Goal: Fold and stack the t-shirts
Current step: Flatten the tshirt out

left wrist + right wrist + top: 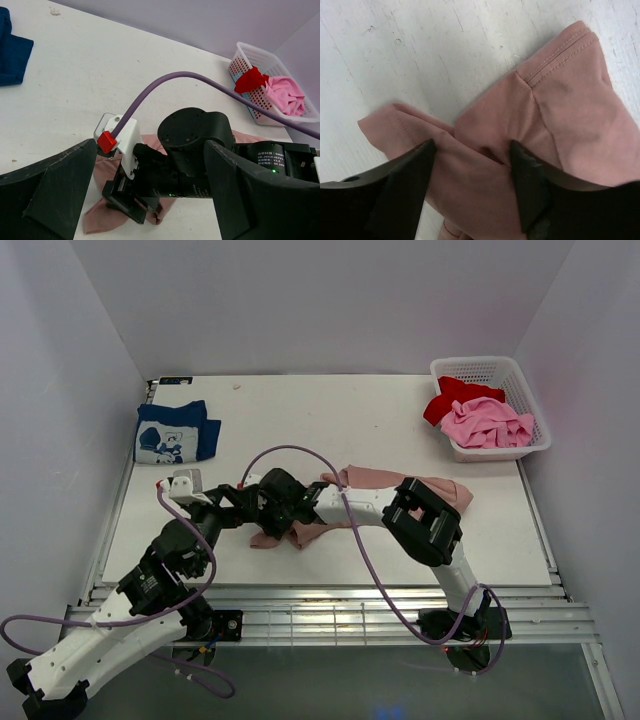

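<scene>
The dusty pink-tan t-shirt [420, 486] lies crumpled across the table's middle, and one end of it [100, 216] reaches under the arms. My right gripper [272, 530] points down onto that end. In the right wrist view the right gripper [471, 150] is open, its fingers wide apart with a raised fold of the cloth [470, 175] between them and a hemmed sleeve [570, 90] beside it. My left gripper [150, 145] is open and holds nothing; its fingers are beside the right arm's wrist. A folded navy t-shirt [175, 432] with a white print lies at the back left.
A white basket [520, 375] at the back right holds a red t-shirt [450, 395] and a bright pink one [487, 423]. The right arm's purple cable [165, 82] arches over the crumpled shirt. White walls close in the table on three sides.
</scene>
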Tool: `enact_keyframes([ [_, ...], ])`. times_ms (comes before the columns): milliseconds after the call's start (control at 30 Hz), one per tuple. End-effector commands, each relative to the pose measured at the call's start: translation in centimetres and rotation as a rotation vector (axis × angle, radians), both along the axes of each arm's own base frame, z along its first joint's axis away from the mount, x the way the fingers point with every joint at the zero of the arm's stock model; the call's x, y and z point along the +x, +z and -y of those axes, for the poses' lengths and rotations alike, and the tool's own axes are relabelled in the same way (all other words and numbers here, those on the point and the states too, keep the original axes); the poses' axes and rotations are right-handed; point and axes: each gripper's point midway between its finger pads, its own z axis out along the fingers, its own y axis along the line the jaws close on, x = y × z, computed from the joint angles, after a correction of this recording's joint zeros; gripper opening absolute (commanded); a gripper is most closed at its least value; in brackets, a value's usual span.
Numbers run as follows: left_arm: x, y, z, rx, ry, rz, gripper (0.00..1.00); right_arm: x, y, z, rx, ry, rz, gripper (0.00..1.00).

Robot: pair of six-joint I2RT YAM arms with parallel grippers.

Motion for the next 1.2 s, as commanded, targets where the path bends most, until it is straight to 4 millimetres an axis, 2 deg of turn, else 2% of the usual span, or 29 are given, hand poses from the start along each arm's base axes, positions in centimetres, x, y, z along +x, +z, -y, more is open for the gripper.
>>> enact_keyframes([
  [0,-0.2,-0.1,-0.3,-0.002,-0.003,0.003,0.98,-1.3,-1.7,1.0,-0.051,0.009,-0.035,0.56],
  [33,-0.3,-0.2,-0.3,-0.002,-0.002,0.002,0.98,-1.5,-2.3,1.1,-0.063,0.008,-0.04,0.29],
  [67,-0.3,-0.2,-0.5,-0.005,0.008,0.004,0.98,-1.5,-2.7,1.2,-0.071,0.004,-0.044,0.18],
  [100,-0.4,0.0,-0.8,-0.013,0.014,0.008,0.98,-1.6,-3.1,1.2,-0.081,-0.003,-0.046,0.11],
  [167,-0.5,0.3,-1.3,-0.032,0.034,0.01,0.98,-1.6,-3.2,1.1,-0.084,-0.01,-0.043,0.08],
  [267,-1.0,1.6,-2.5,-0.088,0.067,0.032,0.98,-0.3,-1.3,0.7,-0.067,-0.081,0.004,0.08],
  [300,-1.4,2.0,-3.0,-0.11,0.072,0.04,0.98,0.9,0.8,0.6,-0.04,-0.125,0.052,0.08],
  [367,-1.9,3.2,-3.8,-0.145,0.085,0.062,0.98,2.1,3.8,0.5,0.006,-0.205,0.1,0.08],
  [400,-2.1,3.2,-4.4,-0.15,0.103,0.061,0.98,3.2,5.7,1.0,0.02,-0.263,0.151,0.08],
  [433,-2.4,3.6,-4.8,-0.167,0.109,0.068,0.98,3.8,9.8,1.0,0.082,-0.298,0.193,0.08],
  [467,-2.8,4.1,-5.4,-0.19,0.115,0.085,0.97,4.3,12.0,1.2,0.113,-0.329,0.217,0.08],
  [500,-3.0,4.4,-5.8,-0.202,0.125,0.093,0.97,5.0,15.8,1.8,0.164,-0.377,0.268,0.08],
  [600,-3.5,5.1,-6.6,-0.235,0.133,0.116,0.97,5.5,24.6,2.3,0.307,-0.409,0.344,0.08],
  [633,-3.6,5.1,-6.8,-0.241,0.137,0.116,0.97,5.4,26.7,2.3,0.348,-0.41,0.358,0.08],
  [667,-3.6,5.3,-6.9,-0.247,0.139,0.12,0.97,5.5,30.1,2.2,0.418,-0.415,0.376,0.08],
  [733,-3.6,5.4,-6.9,-0.252,0.142,0.121,0.96,5.2,34.3,2.5,0.508,-0.419,0.399,0.08],
  [767,-3.6,5.4,-6.9,-0.255,0.14,0.12,0.96,5.1,37.5,2.6,0.574,-0.418,0.416,0.08],
  [867,-3.6,5.4,-6.9,-0.258,0.143,0.119,0.96,5.0,42.2,2.8,0.67,-0.421,0.446,0.08],
  [900,-3.6,5.4,-6.8,-0.259,0.14,0.119,0.96,5.0,44.8,3.3,0.713,-0.435,0.466,0.08],
  [967,-3.6,5.3,-6.8,-0.26,0.138,0.118,0.96,5.0,46.9,4.0,0.752,-0.451,0.487,0.08],
  [1000,-3.6,5.4,-6.9,-0.262,0.141,0.119,0.96,5.2,48.2,5.2,0.77,-0.49,0.51,0.08],
  [1067,-3.7,5.4,-6.9,-0.265,0.138,0.121,0.96,5.9,48.3,6.8,0.76,-0.558,0.54,0.08],
  [1100,-3.7,5.4,-6.9,-0.268,0.138,0.124,0.96,6.2,49.0,8.7,0.768,-0.595,0.556,0.08],
  [1133,-3.8,5.4,-7.0,-0.271,0.136,0.125,0.96,7.0,46.0,9.0,0.696,-0.622,0.557,0.08],
  [1167,-3.9,5.5,-7.0,-0.274,0.135,0.128,0.96,8.3,44.7,11.1,0.656,-0.712,0.569,0.08],
])
